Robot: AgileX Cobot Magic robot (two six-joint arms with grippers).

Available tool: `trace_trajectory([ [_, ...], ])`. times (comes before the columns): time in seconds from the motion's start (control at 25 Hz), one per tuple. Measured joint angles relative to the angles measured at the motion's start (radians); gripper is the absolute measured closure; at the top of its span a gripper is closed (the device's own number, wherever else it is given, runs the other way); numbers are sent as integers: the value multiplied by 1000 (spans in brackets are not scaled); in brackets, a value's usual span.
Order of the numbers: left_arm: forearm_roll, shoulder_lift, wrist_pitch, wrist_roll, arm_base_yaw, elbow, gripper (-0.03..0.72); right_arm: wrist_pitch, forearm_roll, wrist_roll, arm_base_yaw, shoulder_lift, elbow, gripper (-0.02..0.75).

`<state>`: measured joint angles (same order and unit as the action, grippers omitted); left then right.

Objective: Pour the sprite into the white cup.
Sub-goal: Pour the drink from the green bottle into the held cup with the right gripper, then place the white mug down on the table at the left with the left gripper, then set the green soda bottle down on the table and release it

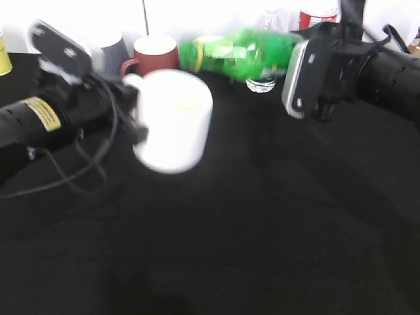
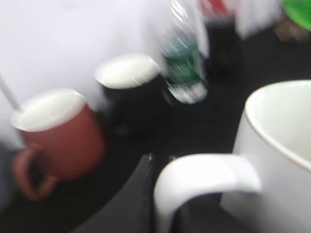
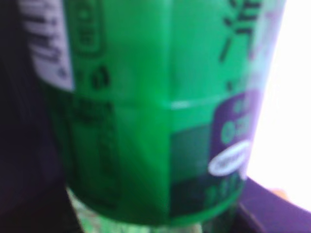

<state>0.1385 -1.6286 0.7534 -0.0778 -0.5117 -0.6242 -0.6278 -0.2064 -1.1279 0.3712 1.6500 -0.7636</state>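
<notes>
Up close, we're seeing the white cup (image 1: 174, 120) hanging above the black table (image 1: 262, 230), with our left gripper (image 1: 131, 108) clamped on its loop handle (image 2: 204, 177). That arm is reaching in low from the left. Our right arm is coming in from the right, its gripper (image 1: 298, 72) closed around the sprite (image 1: 239, 54), which is lying nearly sideways with its neck pointing at the cup. Behind them, a red-brown mug (image 1: 155, 56), a dark mug (image 2: 131, 94) and a clear water bottle (image 2: 184, 63) are sitting on the table. Everything's blurry.
</notes>
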Motion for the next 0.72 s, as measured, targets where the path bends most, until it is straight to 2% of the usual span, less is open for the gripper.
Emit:
trace_trajectory([
  [0.16, -97, -1, 103, 0, 1, 0, 645, -141, 3, 697, 0, 0, 0, 362],
  [0.24, -175, -1, 135, 0, 10, 0, 645, -155, 4, 964, 0, 0, 0, 362],
  [0.32, -223, -1, 166, 0, 71, 0, 645, -157, 6, 1049, 0, 0, 0, 362],
  [0.56, -245, -1, 216, 0, 426, 0, 645, -159, 8, 1078, 0, 0, 0, 362],
  [0.72, -245, -22, 241, 0, 627, -18, 645, -160, 54, 1081, 0, 0, 0, 362],
])
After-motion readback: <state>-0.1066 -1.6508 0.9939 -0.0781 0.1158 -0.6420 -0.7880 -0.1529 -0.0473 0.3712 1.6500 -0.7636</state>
